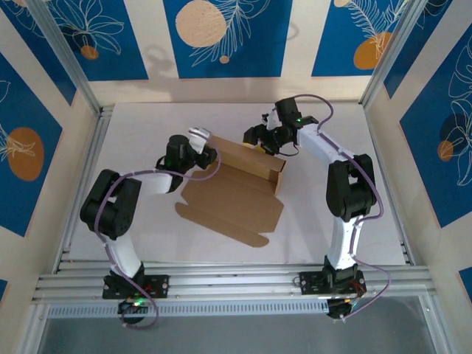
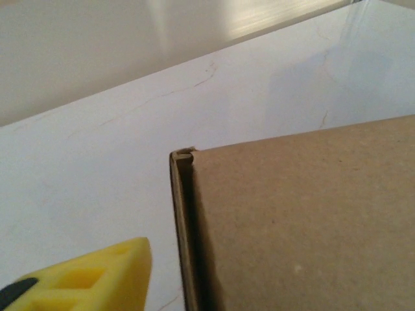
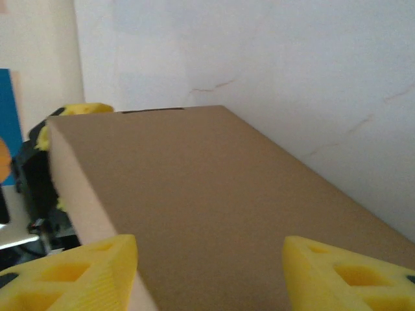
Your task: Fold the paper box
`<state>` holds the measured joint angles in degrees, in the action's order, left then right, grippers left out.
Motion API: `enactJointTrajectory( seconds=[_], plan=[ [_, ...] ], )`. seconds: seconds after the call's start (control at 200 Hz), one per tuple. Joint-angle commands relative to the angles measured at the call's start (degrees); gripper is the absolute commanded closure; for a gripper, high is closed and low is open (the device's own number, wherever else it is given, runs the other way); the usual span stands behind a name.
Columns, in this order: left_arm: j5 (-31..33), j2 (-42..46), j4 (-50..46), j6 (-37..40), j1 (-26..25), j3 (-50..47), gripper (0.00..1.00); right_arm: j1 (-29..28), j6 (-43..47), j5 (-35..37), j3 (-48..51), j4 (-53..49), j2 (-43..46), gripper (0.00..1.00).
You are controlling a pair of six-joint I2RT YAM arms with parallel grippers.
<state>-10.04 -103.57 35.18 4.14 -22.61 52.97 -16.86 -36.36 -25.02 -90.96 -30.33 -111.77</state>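
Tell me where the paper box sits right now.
In the top view the paper box lies centred on the table, its far end flanked by the left gripper and right gripper.

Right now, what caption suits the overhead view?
Left gripper and right gripper flank a partly folded paper box on the white table.

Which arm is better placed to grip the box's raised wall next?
Probably the right. In its wrist view, the right gripper is open with the paper box panel lined up between its fingers. The left gripper sits off the box's corner, its one visible finger beside the cardboard.
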Motion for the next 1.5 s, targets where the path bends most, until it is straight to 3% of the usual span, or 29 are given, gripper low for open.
enactJointTrajectory(
  seconds=[0.0,0.21,0.4,0.645,0.76,0.945,1.2,1.496],
  plan=[
    [-0.6,0.2,3.5,-2.3,0.2,-1.5,0.44,1.4,-1.3,-6.4,-1.9,2.1,-0.4,0.38],
    [0.2,0.1,13.1,-5.6,-0.1,-7.5,0.45,3.3,-5.9,-18.0,-5.7,7.3,-7.8,0.38],
    [2.2,-1.3,20.4,-6.0,-0.1,-9.9,0.56,3.9,-10.2,-23.1,-6.1,13.2,-12.6,0.38],
    [1.9,-2.9,14.7,-5.7,0.0,-4.7,0.67,2.8,-11.9,-28.3,-12.1,14.9,-21.5,0.39],
    [0.2,-2.8,12.4,-7.1,0.0,-4.0,0.73,1.4,-10.5,-27.9,-15.3,10.4,-24.7,0.4],
    [-0.8,-1.0,11.7,-10.6,-0.3,-6.7,0.74,0.1,-12.3,-26.1,-10.9,13.1,-23.3,0.42],
    [2.0,0.7,10.8,-8.5,-0.9,-9.5,0.77,-1.7,-18.8,-25.4,-0.7,23.8,-19.6,0.45],
    [0.4,-1.7,7.5,-7.3,-0.5,-5.1,0.76,-3.5,-18.0,-28.3,-1.6,24.4,-20.6,0.45]
  ],
)
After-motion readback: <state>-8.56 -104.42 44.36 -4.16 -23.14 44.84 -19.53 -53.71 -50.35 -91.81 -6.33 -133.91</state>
